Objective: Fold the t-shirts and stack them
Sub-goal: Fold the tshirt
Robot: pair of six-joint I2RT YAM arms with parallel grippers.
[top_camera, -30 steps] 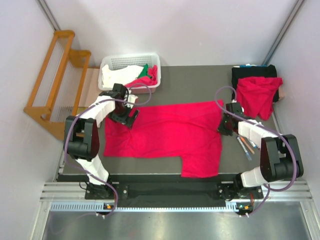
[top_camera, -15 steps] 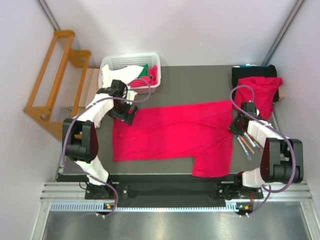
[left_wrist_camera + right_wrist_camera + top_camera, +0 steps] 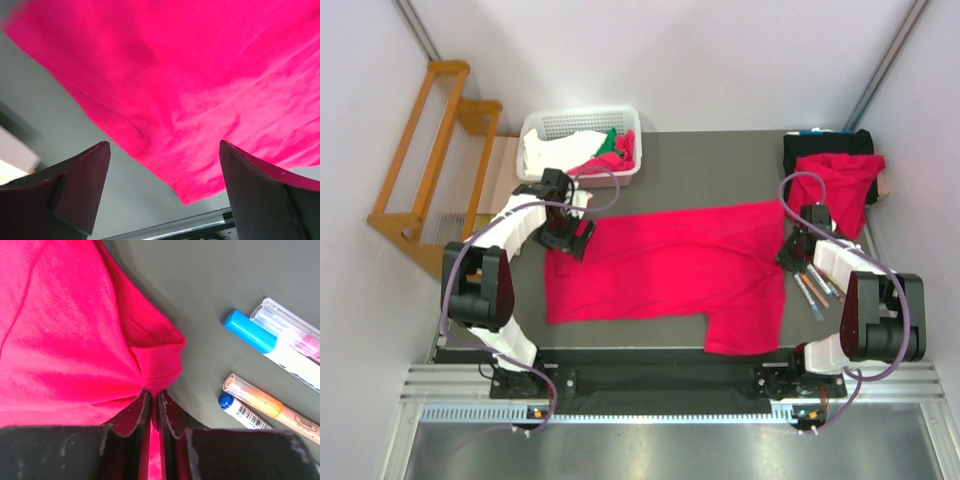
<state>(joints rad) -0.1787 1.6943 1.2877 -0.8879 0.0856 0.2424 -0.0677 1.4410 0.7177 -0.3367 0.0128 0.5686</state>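
Observation:
A crimson t-shirt (image 3: 670, 265) lies spread flat across the dark table (image 3: 720, 160), one sleeve hanging toward the near edge. My left gripper (image 3: 568, 240) hovers open over the shirt's upper left corner. In the left wrist view its fingers (image 3: 80, 185) stand wide apart above the t-shirt's (image 3: 200, 75) hemmed corner, touching nothing. My right gripper (image 3: 790, 252) is at the shirt's right edge. The right wrist view shows that gripper (image 3: 154, 395) shut on a bunched ribbed fold of the t-shirt (image 3: 65, 340). A second red t-shirt (image 3: 835, 190) lies crumpled at the back right.
A white basket (image 3: 545, 125) with white, green and red cloth stands at the back left. Several pens (image 3: 815, 288) lie just right of my right gripper, close beside it in the wrist view (image 3: 270, 340). A wooden rack (image 3: 425, 160) stands beyond the table's left edge.
The right gripper dragged the t-shirt rightward, so its left edge slid under the open left gripper. Over the last half second the shirt has stayed put and the left gripper shifted slightly.

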